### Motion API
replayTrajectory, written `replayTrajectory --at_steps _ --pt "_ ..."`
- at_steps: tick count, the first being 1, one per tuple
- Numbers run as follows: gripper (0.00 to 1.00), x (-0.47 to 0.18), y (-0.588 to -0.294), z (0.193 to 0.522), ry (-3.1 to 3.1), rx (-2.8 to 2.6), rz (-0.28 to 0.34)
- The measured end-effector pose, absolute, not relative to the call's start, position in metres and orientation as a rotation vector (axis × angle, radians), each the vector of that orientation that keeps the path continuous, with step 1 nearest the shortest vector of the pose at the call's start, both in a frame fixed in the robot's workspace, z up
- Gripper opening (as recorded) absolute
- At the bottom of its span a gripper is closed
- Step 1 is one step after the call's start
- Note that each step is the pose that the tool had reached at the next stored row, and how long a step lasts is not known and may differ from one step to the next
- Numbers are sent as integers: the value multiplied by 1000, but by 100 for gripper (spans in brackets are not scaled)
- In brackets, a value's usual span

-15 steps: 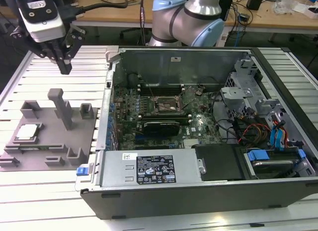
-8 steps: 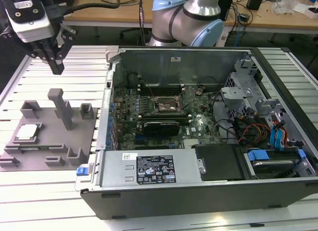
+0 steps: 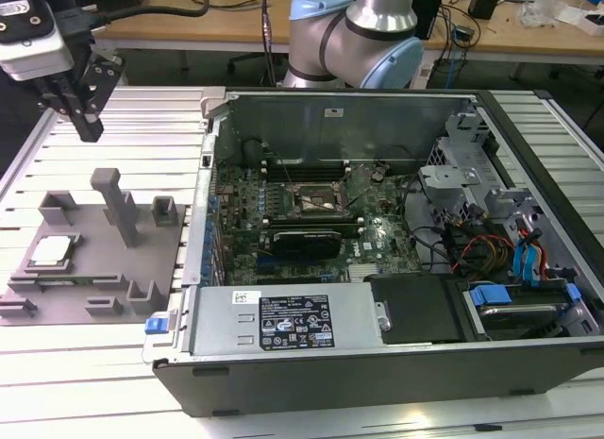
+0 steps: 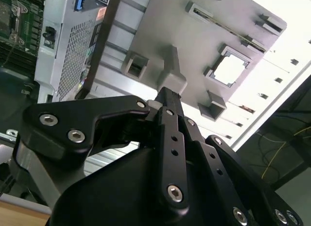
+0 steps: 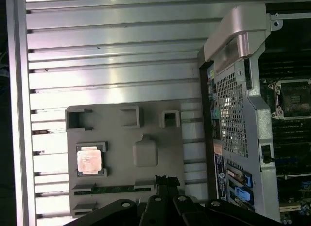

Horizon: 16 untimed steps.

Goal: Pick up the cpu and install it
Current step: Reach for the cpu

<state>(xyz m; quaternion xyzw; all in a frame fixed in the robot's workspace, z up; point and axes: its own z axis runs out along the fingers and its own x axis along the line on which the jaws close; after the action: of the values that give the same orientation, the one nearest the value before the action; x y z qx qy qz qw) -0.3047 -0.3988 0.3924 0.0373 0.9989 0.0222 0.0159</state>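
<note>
Approach step: gripper hangs above grey tray, fingers together, empty; cpu lies in tray. Pickup prob. needs fingers apart, centred on cpu.

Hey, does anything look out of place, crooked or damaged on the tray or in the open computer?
Nothing stands out. The cpu lies flat and square in its recess on the grey tray, beside the open computer case, and the gripper hangs above the tray, empty.
</note>
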Motion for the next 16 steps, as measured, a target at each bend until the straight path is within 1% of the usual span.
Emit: replayTrajectory --at_steps 16 --pt "11 -341 -399 390 3105 116 69"
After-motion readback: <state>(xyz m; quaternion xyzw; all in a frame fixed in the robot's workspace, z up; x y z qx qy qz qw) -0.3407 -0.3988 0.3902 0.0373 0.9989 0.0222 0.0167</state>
